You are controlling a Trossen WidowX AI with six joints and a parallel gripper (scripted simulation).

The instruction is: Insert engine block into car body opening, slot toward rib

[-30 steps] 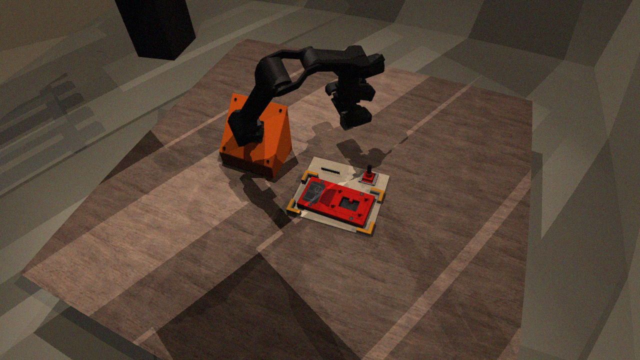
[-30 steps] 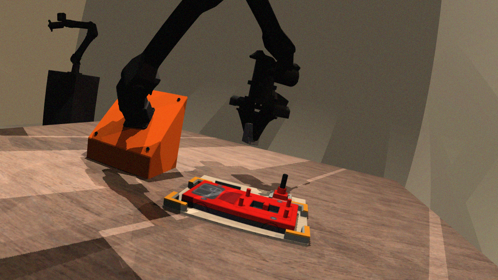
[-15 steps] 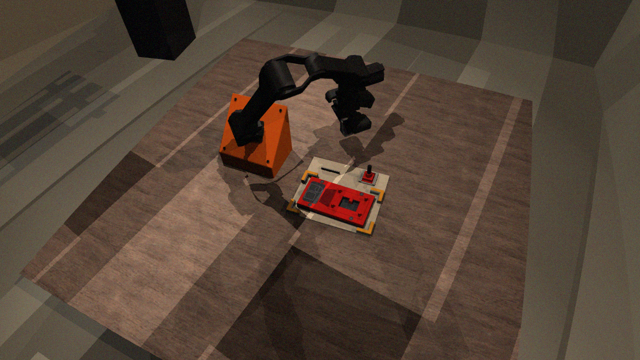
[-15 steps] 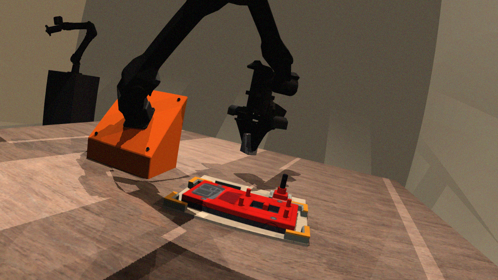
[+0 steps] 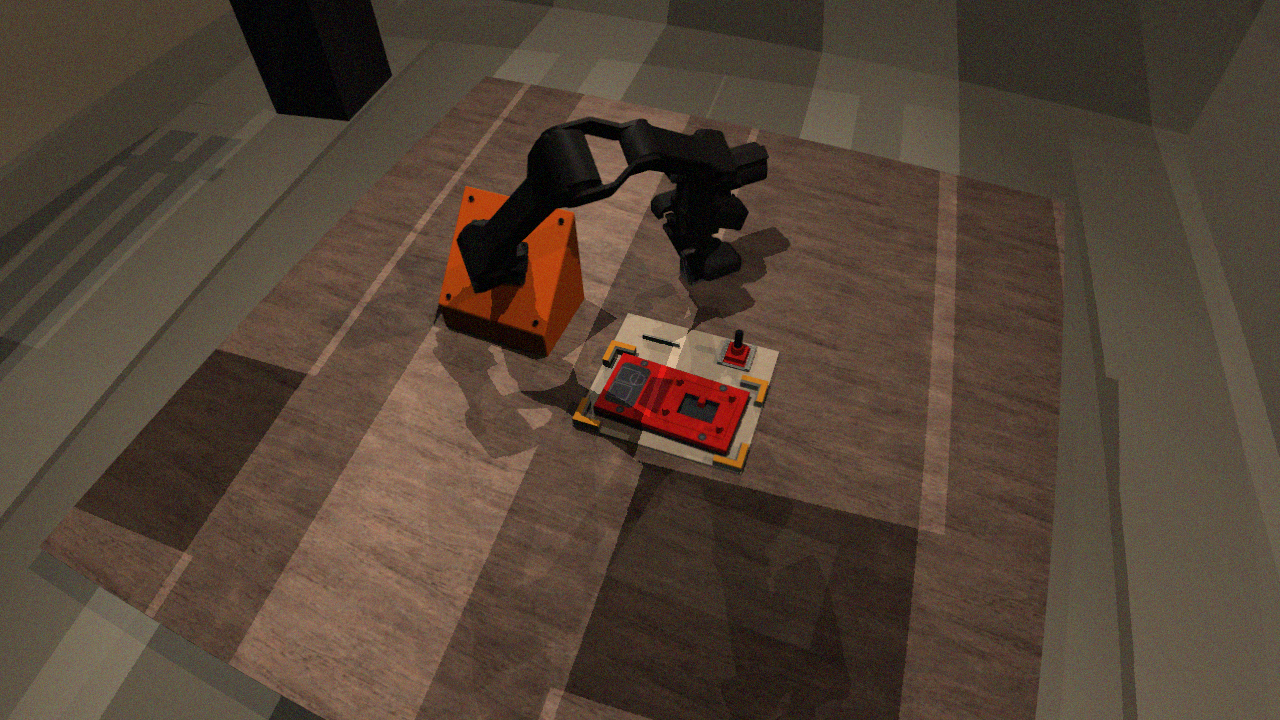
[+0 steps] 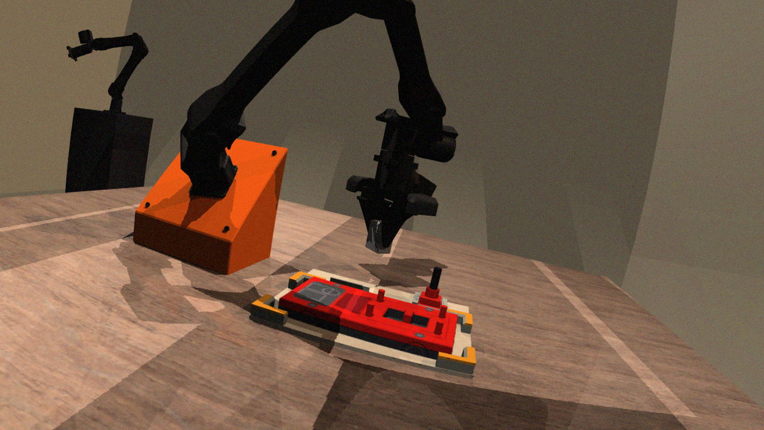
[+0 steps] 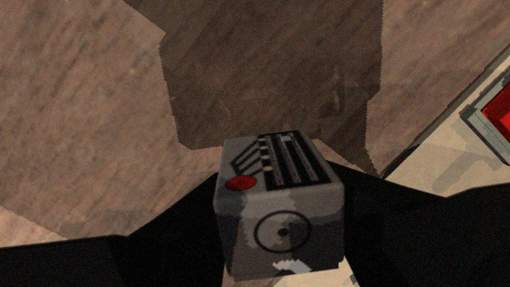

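My gripper (image 6: 380,245) (image 7: 270,176) is shut on the grey engine block (image 6: 375,235) (image 7: 279,231) and holds it in the air behind the cream board. In the wrist view the block shows black ribbing, a red round spot and a circle mark on its near face. In the top view the fingers hide the block. The red car body (image 5: 657,394) (image 6: 363,316) lies flat on the board (image 5: 622,327) (image 6: 373,347). Its opening (image 5: 691,411) (image 6: 394,314) shows dark and empty, with a red rib across it and red posts around. The block's slot cannot be made out.
Orange-topped corner brackets (image 5: 754,388) (image 6: 270,308) stand around the car body. A red piece with an upright black stick (image 5: 738,342) (image 6: 435,279) stands at the board's back right; a thin dark slit is at its back left. The orange arm base (image 5: 559,286) (image 6: 255,214) stands to the left.
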